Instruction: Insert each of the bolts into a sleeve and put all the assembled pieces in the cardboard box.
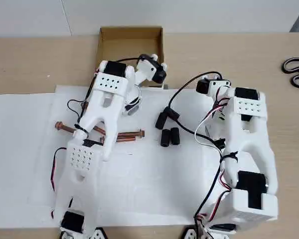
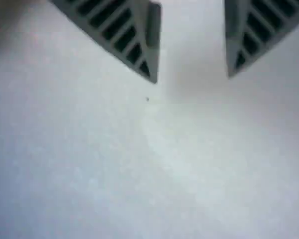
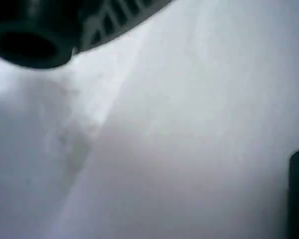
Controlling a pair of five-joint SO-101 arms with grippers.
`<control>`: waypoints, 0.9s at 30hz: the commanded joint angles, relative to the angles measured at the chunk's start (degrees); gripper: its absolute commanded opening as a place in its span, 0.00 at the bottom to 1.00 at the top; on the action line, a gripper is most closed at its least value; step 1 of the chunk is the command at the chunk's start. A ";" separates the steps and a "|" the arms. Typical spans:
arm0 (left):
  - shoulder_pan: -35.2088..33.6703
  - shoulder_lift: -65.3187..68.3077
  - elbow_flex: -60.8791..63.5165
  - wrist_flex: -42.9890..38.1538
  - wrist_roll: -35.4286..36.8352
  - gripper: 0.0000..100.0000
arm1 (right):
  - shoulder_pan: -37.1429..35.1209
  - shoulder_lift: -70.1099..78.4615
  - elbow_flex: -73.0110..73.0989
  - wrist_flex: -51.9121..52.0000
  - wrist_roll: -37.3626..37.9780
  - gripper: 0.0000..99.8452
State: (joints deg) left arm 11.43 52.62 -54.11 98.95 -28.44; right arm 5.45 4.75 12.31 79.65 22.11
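While the left gripper (image 2: 192,74) hangs open and empty just before the cardboard box (image 1: 131,47), the right gripper (image 3: 97,25), farther off, has a sleeve (image 3: 27,45) against it, clamped or not I cannot tell; bolts (image 1: 127,135) and loose sleeves (image 1: 170,137) lie unjoined before the seemingly unfilled box, so I judge all the work is left; its front wall needs clearing, and the paper (image 1: 154,184) gives room

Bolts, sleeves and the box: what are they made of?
The bolts look like metal, with a coppery, slightly shiny finish and threaded shafts. The sleeves are matte black, perhaps plastic or rubber; the look leaves it open. The box is plain, dull brown cardboard.
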 commanded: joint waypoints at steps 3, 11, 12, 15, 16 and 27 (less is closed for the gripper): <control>0.09 -0.88 -4.26 1.49 0.70 0.09 | 0.31 -3.21 -0.26 -0.31 -0.70 0.01; 0.97 -9.67 5.41 1.67 1.05 0.09 | 0.31 -3.21 -0.26 -0.13 -0.70 0.01; 1.41 -12.31 8.22 1.67 1.05 0.09 | 0.31 -3.21 -0.18 -0.13 -0.70 0.01; 3.43 -20.92 16.31 1.58 0.62 0.09 | 0.31 -3.21 0.09 -0.40 -0.70 0.01; 4.13 -23.56 18.77 1.58 0.26 0.09 | 0.31 -3.21 0.44 -0.57 -0.70 0.01; 7.38 -33.23 34.86 1.49 -8.62 0.09 | 0.31 -3.30 4.40 -3.30 -0.70 0.01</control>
State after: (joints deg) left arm 18.81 22.37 -20.00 99.21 -33.98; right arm 5.45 4.40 16.53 77.54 22.11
